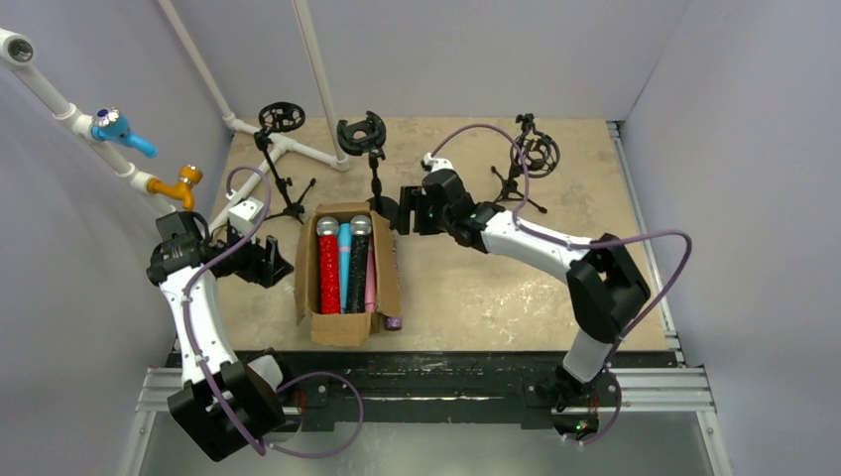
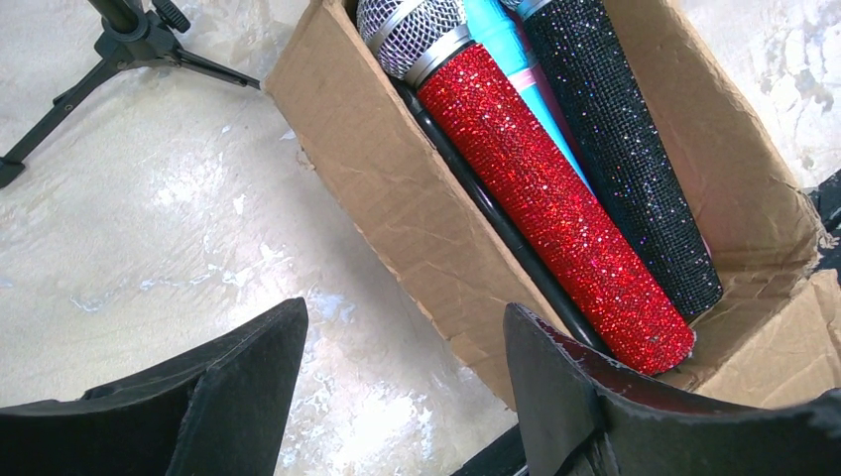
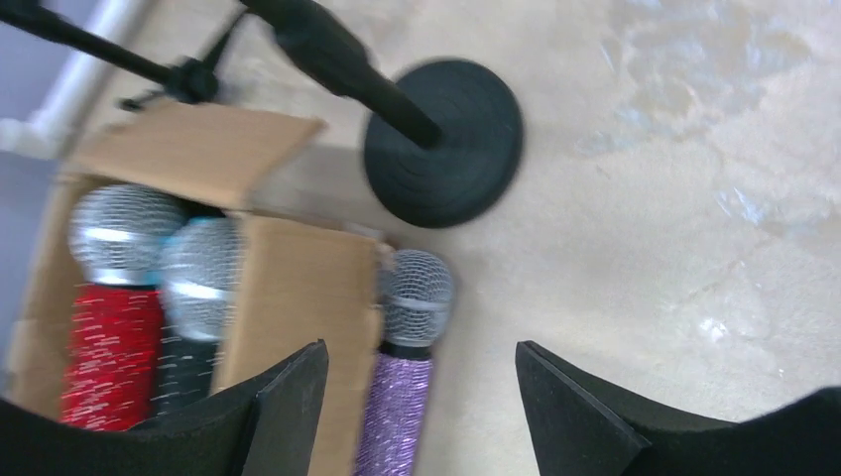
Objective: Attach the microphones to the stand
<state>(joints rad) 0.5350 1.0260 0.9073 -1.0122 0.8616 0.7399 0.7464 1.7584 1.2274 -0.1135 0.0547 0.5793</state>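
Box [image 2: 397,188]: creased brown cardboard, matt. Red microphone [image 2: 555,208], black microphone [image 2: 625,149], purple microphone [image 3: 397,397]: glittery, rough-looking sleeves; silvery wire-mesh heads. Stand base [image 3: 446,149]: matt black, ridged. Table [image 2: 149,248]: mottled beige, faint sheen.

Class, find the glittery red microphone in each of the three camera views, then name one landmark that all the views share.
Top external: the glittery red microphone lies left of centre, leftmost in the box, head towards the far side.
Left wrist: it runs diagonally across the middle, head at the top.
Right wrist: it is at lower left, blurred.
Shared landmark: the cardboard box holding it.
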